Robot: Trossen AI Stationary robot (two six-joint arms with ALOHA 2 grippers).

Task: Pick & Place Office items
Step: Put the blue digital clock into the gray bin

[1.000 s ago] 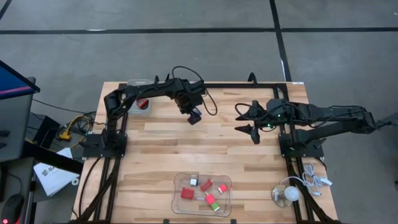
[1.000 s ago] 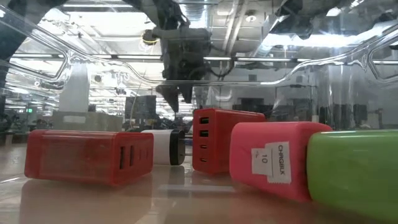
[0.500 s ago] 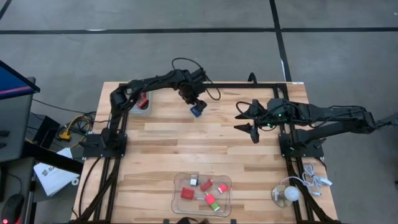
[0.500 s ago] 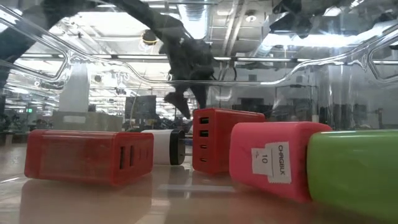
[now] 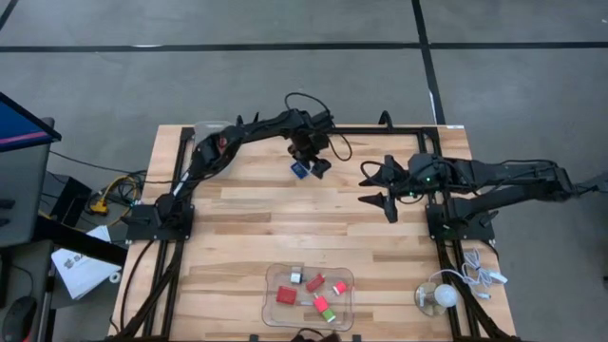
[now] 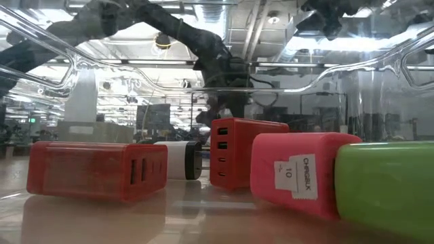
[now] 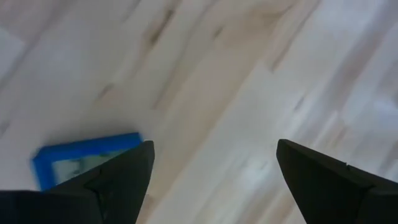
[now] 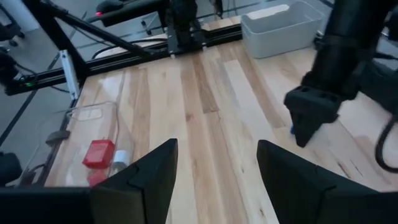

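Observation:
A blue piece with a pale centre (image 5: 299, 170) lies flat on the wooden table at the far middle. It also shows in the left wrist view (image 7: 74, 158), outside the gap and partly behind one finger. My left gripper (image 5: 316, 167) (image 7: 212, 146) is open just right of it, low over bare wood. I cannot tell whether that finger touches the piece. My right gripper (image 5: 372, 187) (image 8: 217, 144) is open and empty, above the table right of centre. Red blocks (image 5: 286, 295) (image 6: 95, 169) and small white and green pieces lie in a clear tray (image 5: 274, 310) at the near edge.
A pale bin (image 5: 211, 126) (image 8: 277, 25) holding a red item stands at the far left corner. A white round bulb with its cable (image 5: 439, 296) lies at the near right. Bare wood lies between the arms and the clear tray. My left arm's gripper shows in the right wrist view (image 8: 311, 115).
My left gripper has gone toward the table's far edge and right edge, carrying the blue piece at its tip for the first half second. The blue piece has then stayed in place on the table while the gripper has moved on to its right.

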